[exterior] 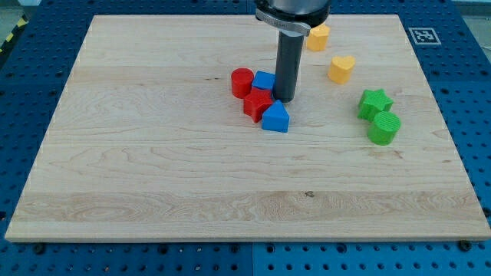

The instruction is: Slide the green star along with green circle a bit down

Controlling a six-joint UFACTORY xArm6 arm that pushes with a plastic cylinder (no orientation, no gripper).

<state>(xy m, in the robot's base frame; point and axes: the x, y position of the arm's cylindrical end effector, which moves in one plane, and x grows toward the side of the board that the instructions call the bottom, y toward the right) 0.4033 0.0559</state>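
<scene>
A: Where do the two greens sit?

B: The green star (375, 103) lies toward the view's right side of the board (153, 184), and the green circle (383, 128) touches it just below and slightly right. They make a close pair, with bare wood beneath them.

A: And the rod?

B: I speak as the arm: my tip (285, 100) rests on the board well left of them, tucked against a cluster, with the blue cube (264, 80) just to its left, the red star-like block (257, 103) and the blue pointed block (275, 117) just below it, and the red cylinder (242, 81) farther left. The tool is a plain rod; there is nothing on it to spread or pinch, and it holds nothing.

A: How would you do the push well?

B: I judge I should leave the cluster undisturbed, travel right and pass between the yellow heart (342, 68) and the star, then settle just above the star's upper edge, centred on it. A short stroke toward the view's bottom should carry the star into the circle, so both slide together. Off-centre contact could spin the star and split the pair. The other yellow block (317, 36) near the top is out of the way.
</scene>
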